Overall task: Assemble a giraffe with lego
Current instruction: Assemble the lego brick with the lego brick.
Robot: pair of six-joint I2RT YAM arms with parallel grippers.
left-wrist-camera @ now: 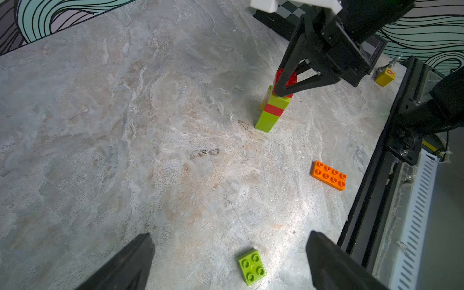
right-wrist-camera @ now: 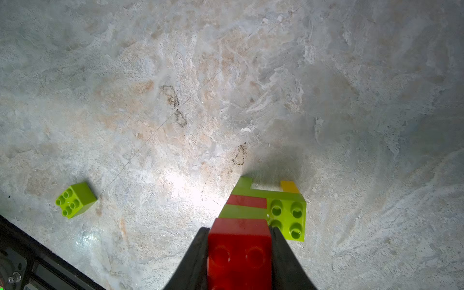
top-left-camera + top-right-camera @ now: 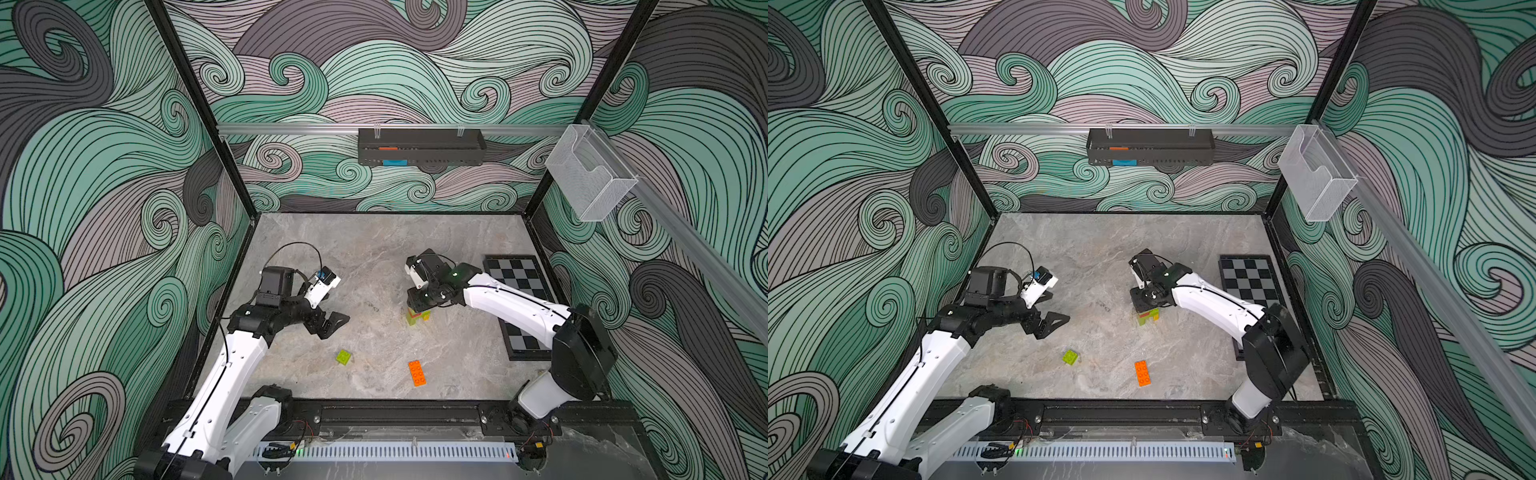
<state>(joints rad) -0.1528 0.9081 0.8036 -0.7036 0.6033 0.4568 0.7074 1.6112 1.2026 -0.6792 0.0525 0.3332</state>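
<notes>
The partly built giraffe [image 3: 419, 319] [image 3: 1149, 318] stands mid-table on a lime and a yellow leg under a long lime body [image 2: 287, 216]. Its neck [image 1: 272, 110] is banded lime, red, lime. My right gripper [image 2: 239, 229] [image 3: 419, 306] reaches down from above, shut on a red brick [image 2: 239, 251] [image 1: 286, 76] that rests on the neck's top. My left gripper [image 1: 229, 234] [image 3: 328, 326] hovers open and empty to the left. A loose lime square brick [image 3: 343, 357] [image 1: 251, 267] lies just ahead of it. An orange long brick [image 3: 417, 372] [image 1: 328, 175] lies flat near the front edge.
A chessboard [image 3: 519, 286] lies along the table's right side under the right arm. A yellow cube with a red 9 [image 1: 385, 76] sits near the front right corner. A black rail [image 3: 395, 411] borders the front. A black shelf [image 3: 419, 145] hangs on the back wall.
</notes>
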